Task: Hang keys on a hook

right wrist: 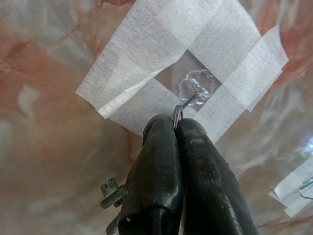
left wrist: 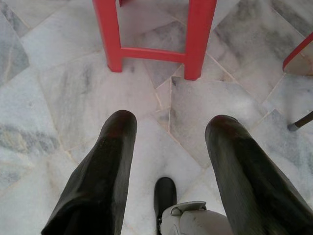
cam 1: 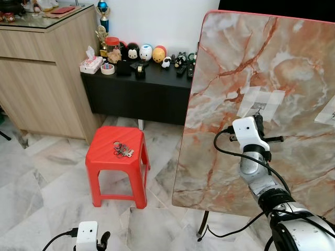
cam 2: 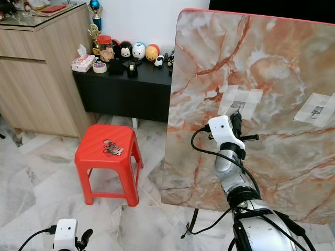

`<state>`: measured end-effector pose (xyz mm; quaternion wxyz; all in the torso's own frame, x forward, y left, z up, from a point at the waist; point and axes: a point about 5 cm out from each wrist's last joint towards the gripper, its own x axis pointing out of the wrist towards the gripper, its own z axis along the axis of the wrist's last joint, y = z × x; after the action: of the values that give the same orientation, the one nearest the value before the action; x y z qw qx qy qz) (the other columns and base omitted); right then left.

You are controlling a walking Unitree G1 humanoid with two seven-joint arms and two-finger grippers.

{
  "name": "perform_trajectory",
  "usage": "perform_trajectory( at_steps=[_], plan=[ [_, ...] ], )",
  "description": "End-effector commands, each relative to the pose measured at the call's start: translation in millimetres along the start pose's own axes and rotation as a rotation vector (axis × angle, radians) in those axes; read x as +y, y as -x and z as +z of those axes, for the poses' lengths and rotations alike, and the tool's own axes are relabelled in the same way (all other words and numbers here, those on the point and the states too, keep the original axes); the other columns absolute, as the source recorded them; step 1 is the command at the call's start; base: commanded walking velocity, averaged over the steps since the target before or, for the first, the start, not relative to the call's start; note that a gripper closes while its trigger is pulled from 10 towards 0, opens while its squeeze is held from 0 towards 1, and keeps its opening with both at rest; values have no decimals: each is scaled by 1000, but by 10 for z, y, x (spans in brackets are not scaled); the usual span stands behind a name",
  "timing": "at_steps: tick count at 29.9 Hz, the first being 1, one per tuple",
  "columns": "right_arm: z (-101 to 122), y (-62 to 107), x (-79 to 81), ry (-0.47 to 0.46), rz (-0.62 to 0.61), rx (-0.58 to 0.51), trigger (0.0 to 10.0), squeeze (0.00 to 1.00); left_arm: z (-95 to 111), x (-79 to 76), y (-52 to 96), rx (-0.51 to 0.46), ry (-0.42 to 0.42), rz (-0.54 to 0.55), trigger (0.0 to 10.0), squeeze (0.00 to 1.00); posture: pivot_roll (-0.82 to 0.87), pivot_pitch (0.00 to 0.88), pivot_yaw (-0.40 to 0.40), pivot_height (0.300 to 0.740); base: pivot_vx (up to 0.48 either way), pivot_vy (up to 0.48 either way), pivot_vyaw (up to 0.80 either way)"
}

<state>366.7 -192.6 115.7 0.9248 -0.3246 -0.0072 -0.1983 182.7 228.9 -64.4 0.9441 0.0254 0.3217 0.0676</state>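
The right gripper [right wrist: 176,128], clamped on a key ring [right wrist: 176,115] with a key [right wrist: 111,192] dangling beside its fingers, holds it right at the taped clear hook [right wrist: 194,91] on the upright marble board [cam 1: 246,63], not yet hung, while the left gripper [left wrist: 168,142] hangs spread apart.

A metal key ring [right wrist: 177,115] juts from between the closed black fingers [right wrist: 156,161], its tip just at seven o'clock of the clear plastic hook [right wrist: 195,88] taped with white strips onto the upright marble slab, while a key [right wrist: 111,192] dangles below the fingers.
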Motion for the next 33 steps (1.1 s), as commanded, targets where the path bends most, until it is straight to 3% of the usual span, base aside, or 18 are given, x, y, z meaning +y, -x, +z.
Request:
perform_trajectory(
  at_steps=[1,20,21,22,25,33],
  plan=[
    [32,-61,-61,4,-6,-3,10000,0,-26,-14,5,14,-5,-1,10000,0,109,0,-90,740,0,0,0],
    [16,-48,-24,10,29,7,10000,12,-41,-11,11,20,-7,0,10000,0,110,0,-90,740,0,0,0],
    [15,-48,-24,9,29,7,10000,600,-40,-11,11,20,-6,1,10000,0,110,0,-90,740,0,0,0],
    [15,-47,-24,7,30,7,10000,929,-36,-13,9,19,-6,0,10000,0,110,0,-90,740,0,0,0],
    [16,-48,-23,5,31,6,10000,996,-31,-17,7,17,-7,0,10000,0,110,0,-90,740,0,0,0],
    [9,-26,12,-6,53,8,10000,996,-45,-19,10,26,-7,-2,10000,0,110,0,-89,740,0,0,0]
  ],
)
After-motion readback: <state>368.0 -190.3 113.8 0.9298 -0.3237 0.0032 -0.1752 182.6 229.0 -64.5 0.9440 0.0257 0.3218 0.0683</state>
